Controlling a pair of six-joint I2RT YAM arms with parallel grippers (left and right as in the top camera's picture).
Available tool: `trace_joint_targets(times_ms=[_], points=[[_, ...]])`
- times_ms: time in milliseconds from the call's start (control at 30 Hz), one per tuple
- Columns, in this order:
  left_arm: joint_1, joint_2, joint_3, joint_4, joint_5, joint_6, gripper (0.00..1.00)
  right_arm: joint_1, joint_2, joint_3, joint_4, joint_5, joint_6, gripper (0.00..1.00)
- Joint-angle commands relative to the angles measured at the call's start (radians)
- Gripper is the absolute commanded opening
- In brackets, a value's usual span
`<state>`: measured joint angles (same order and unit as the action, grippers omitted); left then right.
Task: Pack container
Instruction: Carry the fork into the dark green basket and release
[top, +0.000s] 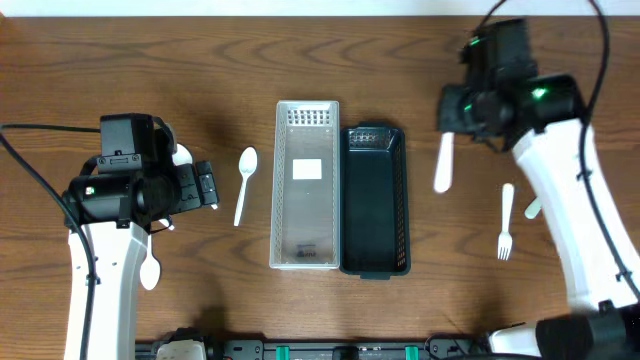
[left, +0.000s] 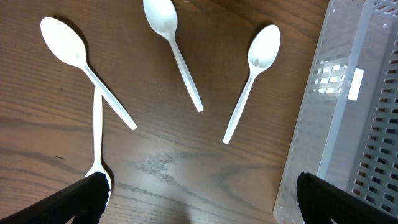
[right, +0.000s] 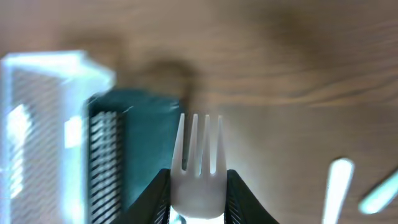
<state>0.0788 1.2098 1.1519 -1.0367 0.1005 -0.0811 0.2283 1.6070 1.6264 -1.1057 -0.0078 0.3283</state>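
A clear mesh basket (top: 306, 185) and a black mesh basket (top: 375, 200) lie side by side at mid-table. My right gripper (top: 448, 128) is shut on a white plastic fork (right: 198, 168), held above the table just right of the black basket (right: 140, 143); the tines stick out past the fingers. My left gripper (left: 199, 199) is open and empty, well above the table left of the clear basket (left: 348, 112). Three white spoons (left: 81, 68), (left: 174, 50), (left: 252, 81) lie ahead of it. In the overhead view the nearest spoon (top: 245, 180) lies between the left gripper (top: 208, 185) and the clear basket.
Another white fork (top: 506, 222) and a small white utensil (top: 532, 208) lie on the table at the right. A spoon (top: 150, 268) lies by the left arm. A thin white utensil handle (left: 97, 130) lies below the left finger.
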Motion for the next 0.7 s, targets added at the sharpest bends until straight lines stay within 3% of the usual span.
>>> trace_joint_targets(times_ms=[0,200,433,467,500,533,567,667], points=[[0.006,0.005,0.009,-0.002,-0.012,-0.005,0.98,0.123,0.039,-0.027,-0.028,-0.012,0.136,0.09],[0.006,0.005,0.009,-0.003,-0.012,-0.005,0.98,0.273,0.114,-0.126,0.050,-0.004,0.177,0.09],[0.006,0.005,0.009,-0.003,-0.012,-0.005,0.98,0.345,0.236,-0.220,0.142,-0.004,0.183,0.11],[0.006,0.005,0.009,-0.003,-0.012,-0.005,0.98,0.348,0.244,-0.220,0.145,-0.004,0.183,0.15],[0.006,0.005,0.009,-0.003,-0.012,-0.005,0.98,0.348,0.245,-0.220,0.148,-0.004,0.182,0.26],[0.006,0.005,0.009,-0.003,-0.012,-0.005,0.98,0.347,0.244,-0.220,0.153,-0.004,0.179,0.45],[0.006,0.005,0.009,-0.003,-0.012,-0.005,0.98,0.347,0.237,-0.217,0.158,-0.004,0.166,0.54],[0.006,0.005,0.009,-0.003,-0.012,-0.005,0.98,0.339,0.217,-0.175,0.141,-0.004,0.127,0.57]])
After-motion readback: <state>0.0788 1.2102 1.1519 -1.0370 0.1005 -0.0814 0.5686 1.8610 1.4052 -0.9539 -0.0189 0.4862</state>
